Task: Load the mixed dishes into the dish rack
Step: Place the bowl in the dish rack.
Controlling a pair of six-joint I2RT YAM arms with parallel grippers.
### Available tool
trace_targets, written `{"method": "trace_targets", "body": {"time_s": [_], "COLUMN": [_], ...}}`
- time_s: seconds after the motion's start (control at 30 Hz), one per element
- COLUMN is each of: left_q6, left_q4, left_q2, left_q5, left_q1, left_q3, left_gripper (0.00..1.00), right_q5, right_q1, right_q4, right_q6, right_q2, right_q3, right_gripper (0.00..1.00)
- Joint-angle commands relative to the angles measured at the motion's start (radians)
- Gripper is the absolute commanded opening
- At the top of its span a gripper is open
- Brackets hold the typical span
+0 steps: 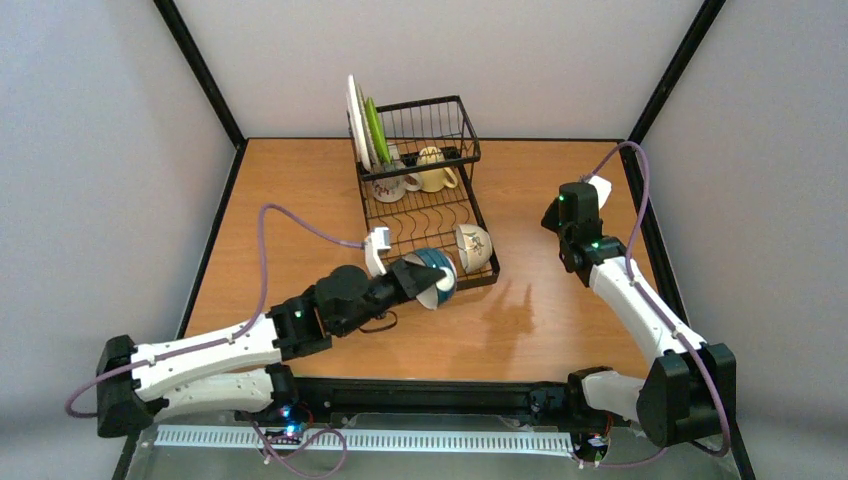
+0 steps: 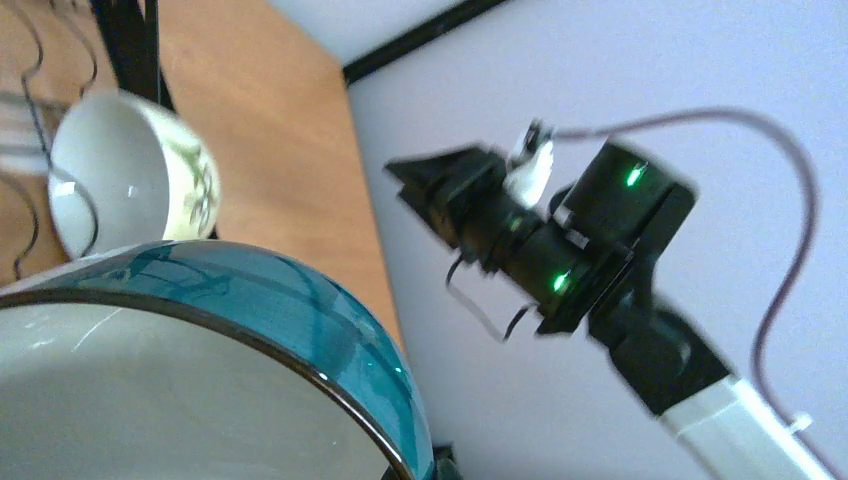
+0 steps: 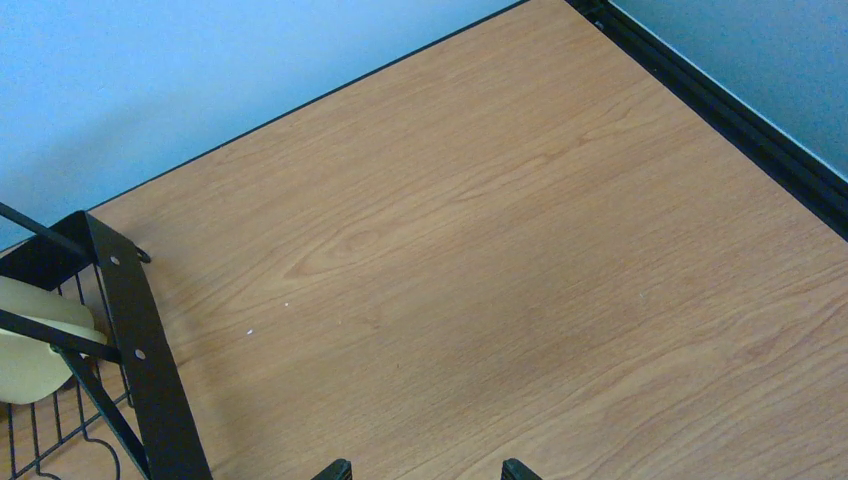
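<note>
The left gripper (image 1: 418, 283) is pinched tight on a teal bowl (image 1: 436, 262), apparently by its rim, and holds it tipped on its side at the middle of the dish rack's near edge. That tilt makes sense for a slotted tray: a bowl set on edge between the wires leans and drains, where one set flat would only sit on top. From the left wrist the bowl (image 2: 250, 290) fills the lower corner, glossy teal outside with a dark rim and a plain white inside; the fingers themselves are out of sight there. Just beyond it a small white bowl with a floral print (image 1: 472, 247) lies on its side in the tray's near right corner, mouth toward the teal one, which suggests the slot beside it is the target. Two pale mugs (image 1: 432, 172) rest where the tray meets the taller basket, and a lime-green plate (image 1: 376, 130) stands on edge at the basket's left side next to a pale plate (image 1: 353, 115) whose pattern cannot be read edge-on. The right gripper (image 3: 428, 470) hangs spread wide and holds nothing, raised above the bare wooden table (image 3: 500, 250) to the right of the rack, well apart from the dishes, probably parked clear so the left arm has room to work.
</note>
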Motion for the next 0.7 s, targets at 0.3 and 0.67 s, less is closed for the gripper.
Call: {"method": "trace_targets", "body": {"time_s": [0.3, 0.67], "left_q6": [-0.014, -0.212], "left_q4": [0.738, 1.279], "left_q2": [0.109, 0.465], "left_q5": [0.530, 0.753], "left_q1": [0.479, 0.589], "left_q3": [-0.129, -0.160], "left_gripper": [0.00, 0.00], "right_q5": [0.062, 0.085], "right_q1": [-0.008, -0.007], "right_q4": [0.032, 0.033], "right_q6": [-0.041, -0.060], "right_q2": [0.102, 0.183], "right_q3": [0.068, 0.122], "right_gripper": [0.85, 0.85]}}
